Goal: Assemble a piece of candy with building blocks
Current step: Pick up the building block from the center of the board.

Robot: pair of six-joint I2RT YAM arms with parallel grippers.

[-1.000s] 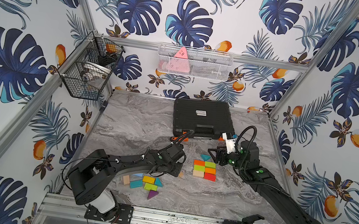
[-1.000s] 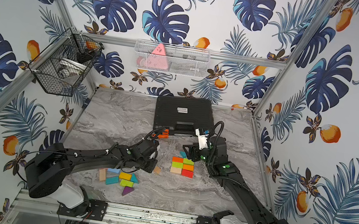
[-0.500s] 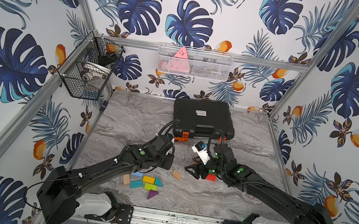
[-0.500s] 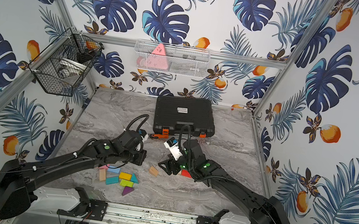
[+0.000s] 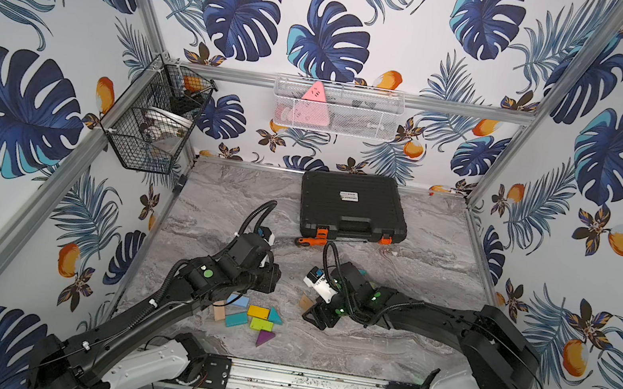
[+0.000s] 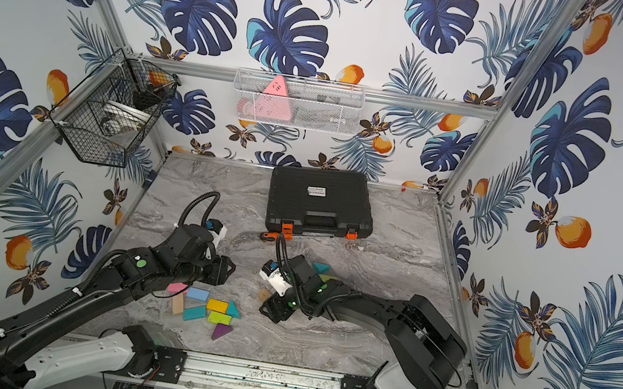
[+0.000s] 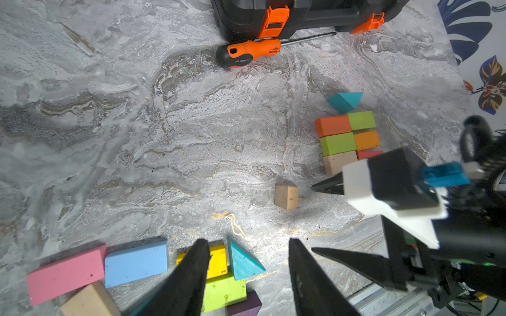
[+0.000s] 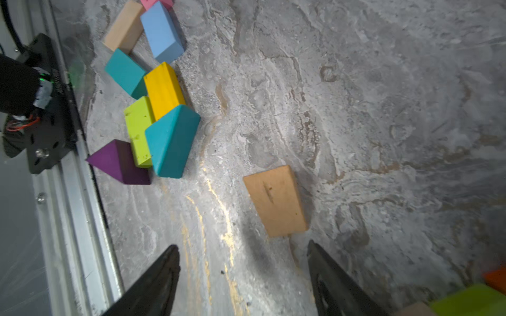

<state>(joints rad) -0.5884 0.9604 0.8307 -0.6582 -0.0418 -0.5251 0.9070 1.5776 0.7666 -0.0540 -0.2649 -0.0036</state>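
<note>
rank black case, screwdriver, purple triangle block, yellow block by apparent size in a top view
1. black case
2. screwdriver
3. yellow block and purple triangle block: too alike to rank

Leaf-and-fruit wallpaper point(image 5: 328, 18) covers three walls, framed by aluminium rails point(image 5: 460, 108). The table point(image 5: 436, 272) has a grey marble pattern. A black wire basket point(image 5: 152, 130) and a white mesh basket point(image 5: 354, 120) hang above it.

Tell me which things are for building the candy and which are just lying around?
For the candy: loose coloured blocks, block grid already laid, teal triangle, plain wooden block.
Just lying about: screwdriver, black case, black wire basket, white mesh basket.
</note>
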